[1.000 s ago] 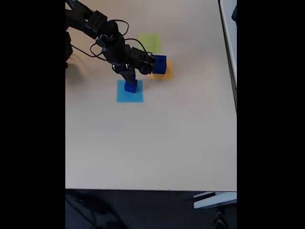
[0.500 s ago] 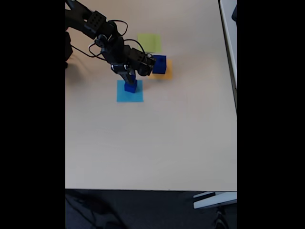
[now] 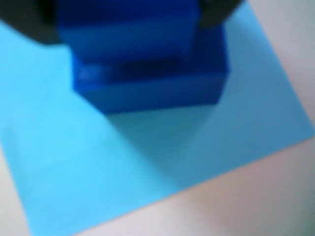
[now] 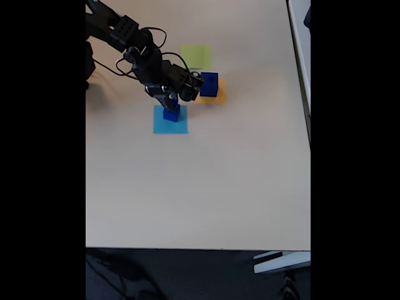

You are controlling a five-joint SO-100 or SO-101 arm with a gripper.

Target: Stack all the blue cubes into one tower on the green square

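1. fixed view, far left: the black arm [image 4: 119, 31] came in from the top-left corner of the beige table [image 4: 200, 187] and reached down and right.
2. next along, the gripper [image 4: 170, 103] stood over the top edge of the light blue square [image 4: 170, 120], right at a blue cube [image 4: 172, 113] resting on that paper.
3. the wrist view, blurred, showed dark fingers [image 3: 34, 24] either side of a smaller blue cube [image 3: 128, 29] sitting on top of a wider one [image 3: 152, 86], both on the light blue square [image 3: 98, 167]; the fingers looked closed narrowly around the upper cube, though the blur left actual contact unclear.
4. just right of the gripper in the fixed view, the big cube [image 4: 209, 84] sat on the orange square [image 4: 216, 94], partly behind the arm's wrist.
5. above these, the green square [image 4: 196, 55] lay flat with no cube on it, near the orange square and apart from the light blue one.
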